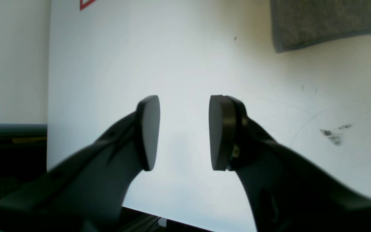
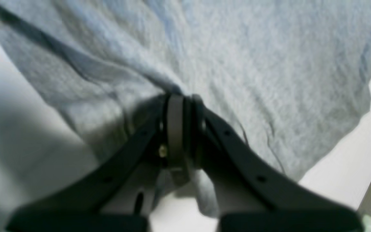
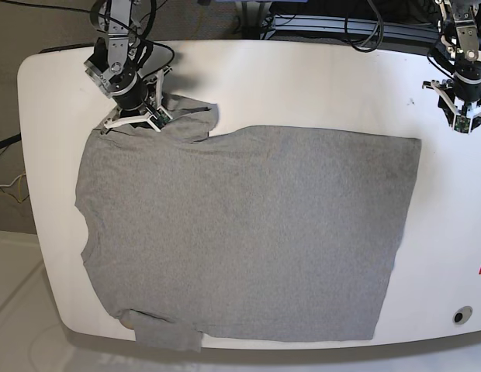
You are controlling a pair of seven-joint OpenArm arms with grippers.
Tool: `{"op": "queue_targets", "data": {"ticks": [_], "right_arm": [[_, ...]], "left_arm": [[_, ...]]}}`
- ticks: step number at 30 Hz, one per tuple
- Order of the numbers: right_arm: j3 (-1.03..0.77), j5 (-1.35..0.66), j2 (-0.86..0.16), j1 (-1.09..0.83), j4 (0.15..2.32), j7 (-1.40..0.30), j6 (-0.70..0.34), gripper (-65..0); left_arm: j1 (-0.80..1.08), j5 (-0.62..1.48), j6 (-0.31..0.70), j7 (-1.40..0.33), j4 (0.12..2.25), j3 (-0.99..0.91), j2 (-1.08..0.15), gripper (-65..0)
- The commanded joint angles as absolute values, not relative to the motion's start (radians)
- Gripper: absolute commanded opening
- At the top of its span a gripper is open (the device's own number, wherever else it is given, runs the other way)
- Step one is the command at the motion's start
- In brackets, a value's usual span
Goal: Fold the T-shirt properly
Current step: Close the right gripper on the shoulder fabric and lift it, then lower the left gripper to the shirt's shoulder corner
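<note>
Base view gives you the whole T-shirt point(image 3: 240, 232) spread flat on the table point(image 3: 302, 85), with the right gripper point(image 3: 138, 115) at its far sleeve. Only your right wrist view shows those jaws pinched on the cloth; the left wrist view shows the left gripper point(image 1: 184, 132) parted, empty.

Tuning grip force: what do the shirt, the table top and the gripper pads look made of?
T-shirt: soft heather-grey knit, probably cotton; it wrinkles and bunches where the right gripper pinches it. Table: smooth white hard top, likely laminate, with slight sheen and dark scuffs. Left gripper pads: matte dark flat discs, maybe rubber.
</note>
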State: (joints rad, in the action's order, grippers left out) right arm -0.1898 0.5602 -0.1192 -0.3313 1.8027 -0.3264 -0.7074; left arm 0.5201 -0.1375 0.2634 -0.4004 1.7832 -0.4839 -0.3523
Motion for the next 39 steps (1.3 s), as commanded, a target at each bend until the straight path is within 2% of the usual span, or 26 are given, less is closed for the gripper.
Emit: {"op": "queue_targets", "data": {"ticks": [1, 8, 13, 26, 32, 34, 36, 39], "right_arm": [[-0.187, 0.549, -0.129, -0.303, 1.817, -0.313, -0.698, -59.1], [-0.190, 0.541, -0.134, -0.281, 1.813, -0.321, -0.698, -60.4], [-0.182, 0.533, -0.140, -0.265, 1.794, -0.324, -0.698, -65.0], [-0.171, 0.545, -0.131, -0.282, 1.794, -0.337, -0.698, -65.0], [-0.183, 0.536, -0.134, -0.289, 1.782, -0.341, -0.698, -65.0], [-0.182, 0.535, -0.133, -0.289, 1.783, -0.343, -0.698, -62.8], [-0.182, 0.537, -0.133, -0.288, 1.788, -0.346, -0.698, -60.2], [-0.174, 0.545, -0.134, -0.290, 1.793, -0.362, -0.698, -63.2]], "left_arm": [[0.492, -0.141, 0.261, -0.387, 1.761, -0.491, -0.405, -39.5], [0.445, -0.140, 0.261, -0.398, 1.734, -0.491, -0.439, -39.0], [0.425, -0.135, 0.254, -0.397, 1.762, -0.490, -0.428, -40.3], [0.451, -0.133, 0.249, -0.408, 1.821, -0.432, -0.406, -41.0], [0.507, -0.127, 0.246, -0.399, 1.859, -0.447, -0.387, -39.2], [0.505, -0.127, 0.249, -0.396, 1.853, -0.438, -0.387, -39.0], [0.494, -0.132, 0.258, -0.392, 1.837, -0.421, -0.393, -38.6], [0.410, -0.214, 0.374, -0.379, 1.722, -0.278, -0.468, -33.4]]}}
